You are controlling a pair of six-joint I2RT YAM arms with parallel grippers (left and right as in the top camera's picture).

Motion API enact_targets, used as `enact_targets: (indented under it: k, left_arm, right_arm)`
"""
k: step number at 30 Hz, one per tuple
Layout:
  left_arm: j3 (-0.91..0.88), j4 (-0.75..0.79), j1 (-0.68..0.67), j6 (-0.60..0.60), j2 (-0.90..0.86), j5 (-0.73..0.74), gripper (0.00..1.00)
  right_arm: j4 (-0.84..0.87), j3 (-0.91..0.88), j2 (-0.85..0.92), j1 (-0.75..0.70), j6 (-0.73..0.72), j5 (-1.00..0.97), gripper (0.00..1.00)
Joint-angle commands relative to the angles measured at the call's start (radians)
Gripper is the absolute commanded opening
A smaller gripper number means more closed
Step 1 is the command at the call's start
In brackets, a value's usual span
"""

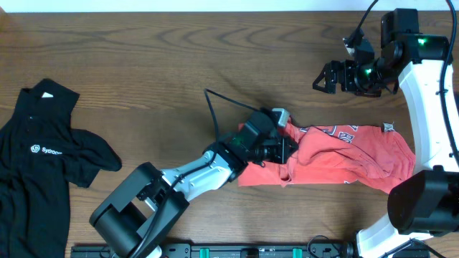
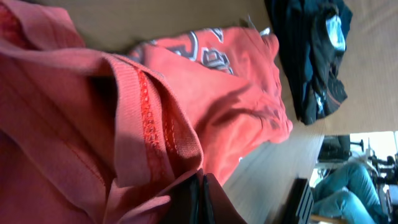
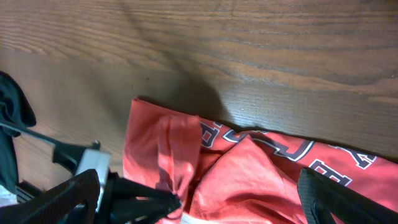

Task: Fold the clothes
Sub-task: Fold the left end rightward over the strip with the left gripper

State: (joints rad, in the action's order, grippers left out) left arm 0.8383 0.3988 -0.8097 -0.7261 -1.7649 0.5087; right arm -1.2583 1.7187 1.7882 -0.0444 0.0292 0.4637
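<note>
Recorded coral-red T-shirt (image 3: 261, 174) bunched on wooden table (image 3: 249, 50), lettering visible; right gripper (image 3: 199, 186) spread wide just beyond it.

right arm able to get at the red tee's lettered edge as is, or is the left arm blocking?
Probably yes. The right gripper hangs open over the table just beyond the red T-shirt, with nothing between them. The left gripper is shut on the shirt's left end, off that path.

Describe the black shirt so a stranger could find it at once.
Start at the wooden table and go to its left edge in the overhead view. The black shirt lies crumpled there. Unlike the red T-shirt further right, it is dark and collared, with a small white logo.
</note>
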Motion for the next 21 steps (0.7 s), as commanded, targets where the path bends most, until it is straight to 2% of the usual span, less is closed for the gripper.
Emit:
enact_targets:
  k: [1,3,4,6,10,14,16,21]
  left_arm:
    - [0.017,0.003,-0.032,0.010,-0.022,-0.005,0.06]
    - [0.018,0.004,-0.044,0.010,-0.031,-0.005,0.10]
    - [0.018,0.004,-0.047,0.010,-0.035,-0.005,0.24]
    - [0.018,0.003,-0.049,0.010,-0.040,-0.005,0.60]
    - [0.019,0.003,-0.031,0.016,-0.041,-0.005,0.85]
    - [0.019,-0.007,0.045,0.026,-0.038,-0.004,0.95]
    - [0.024,-0.025,0.107,0.026,-0.034,0.010,0.97]
    - [0.042,-0.032,0.249,0.045,0.000,0.167,1.00]
  right_arm:
    - [0.005,0.016,-0.017,-0.003,-0.014,0.016,0.99]
    - [-0.002,0.016,-0.017,-0.003,-0.014,0.016,0.99]
    - [-0.005,0.016,-0.017,-0.003,-0.014,0.016,0.99]
    - [-0.010,0.016,-0.017,-0.003,-0.014,0.016,0.99]
    - [-0.012,0.016,-0.017,-0.003,-0.014,0.020,0.99]
    - [-0.016,0.016,-0.017,-0.004,-0.015,0.020,0.99]
    - [-0.014,0.020,-0.017,-0.008,-0.017,0.021,0.99]
    - [-0.017,0.036,-0.017,-0.028,-0.017,0.024,0.99]
